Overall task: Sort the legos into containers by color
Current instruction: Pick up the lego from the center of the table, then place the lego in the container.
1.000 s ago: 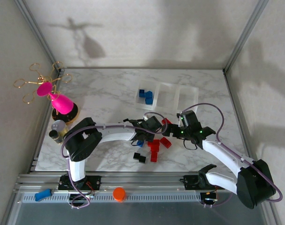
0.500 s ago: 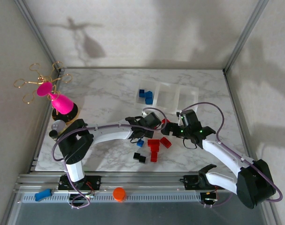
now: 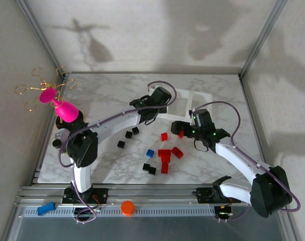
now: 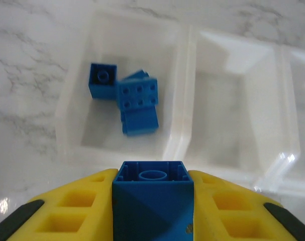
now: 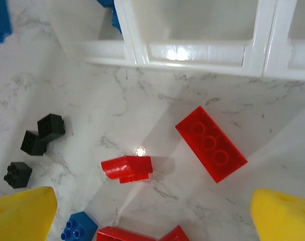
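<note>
Top view: the left gripper (image 3: 153,103) hangs over the left end of the containers (image 3: 200,93) at upper centre. The right gripper (image 3: 176,126) hovers beside loose red legos (image 3: 165,153) mid-frame.

Left wrist: yellow fingers (image 4: 87,201) pinch a blue brick (image 4: 153,193) at bottom centre, below the left bin (image 4: 72,95), which holds blue bricks (image 4: 137,98).

Right wrist: the jaws are spread wide, and a red brick (image 5: 211,143) lies on the marble table (image 5: 157,100) between them, touching neither.

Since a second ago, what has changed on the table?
The left gripper shut on a blue brick at the loose pile, then carried it toward the far edge, to over the bin holding blue bricks. The right gripper stayed open over the red bricks, which lay unmoved.
</note>
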Tool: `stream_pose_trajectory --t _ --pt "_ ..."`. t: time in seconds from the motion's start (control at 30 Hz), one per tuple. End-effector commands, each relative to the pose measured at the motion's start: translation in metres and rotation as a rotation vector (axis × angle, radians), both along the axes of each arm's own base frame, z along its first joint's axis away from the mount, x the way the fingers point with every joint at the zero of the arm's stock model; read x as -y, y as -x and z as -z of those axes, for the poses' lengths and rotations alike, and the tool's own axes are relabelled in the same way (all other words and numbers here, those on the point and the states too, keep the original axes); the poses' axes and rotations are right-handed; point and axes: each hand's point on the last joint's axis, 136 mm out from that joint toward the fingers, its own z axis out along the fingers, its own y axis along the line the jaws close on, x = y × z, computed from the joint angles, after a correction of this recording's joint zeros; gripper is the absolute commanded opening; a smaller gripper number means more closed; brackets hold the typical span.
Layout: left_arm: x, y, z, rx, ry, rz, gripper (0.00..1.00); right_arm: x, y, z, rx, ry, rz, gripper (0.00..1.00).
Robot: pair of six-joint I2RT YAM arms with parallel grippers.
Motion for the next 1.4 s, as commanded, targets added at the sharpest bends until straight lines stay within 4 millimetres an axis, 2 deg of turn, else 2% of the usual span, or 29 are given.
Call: stream_pose_trajectory --t 0.0,0.2,0.37,0.77,0.87,1.03,1.23,1.37 --pt "-0.006 -0.028 0.01 0.016 -0.058 -0.038 0.31 0.005 -0.011 -0.013 0.045 0.008 0.022 0.99" --pt "-0.004 -0.071 0.02 0.028 -0.019 -0.07 0.31 0.006 -0.013 -0.011 0.039 -0.002 0.027 0.99" --pt "-0.003 -0.092 0.036 0.01 0.02 -0.085 0.31 0.005 -0.016 -0.01 0.036 -0.001 0.023 0.99" --pt "0.018 -0.113 0.07 -0.011 0.045 -0.048 0.31 0.002 -0.02 -0.007 0.03 -0.001 0.015 0.99" --pt "0.019 -0.112 0.073 -0.023 0.042 -0.043 0.37 0.003 -0.02 -0.008 0.031 -0.002 0.016 0.99" --pt "0.017 -0.11 0.058 -0.015 0.04 -0.034 0.51 0.0 -0.02 -0.009 0.03 -0.005 0.0 0.99" --pt "0.01 -0.097 0.011 0.025 0.073 -0.027 0.53 -0.004 -0.021 -0.015 0.035 -0.001 -0.034 0.99" --pt "0.0 -0.076 -0.008 0.032 0.1 -0.019 0.54 -0.006 -0.017 -0.015 0.028 0.018 -0.061 0.99"
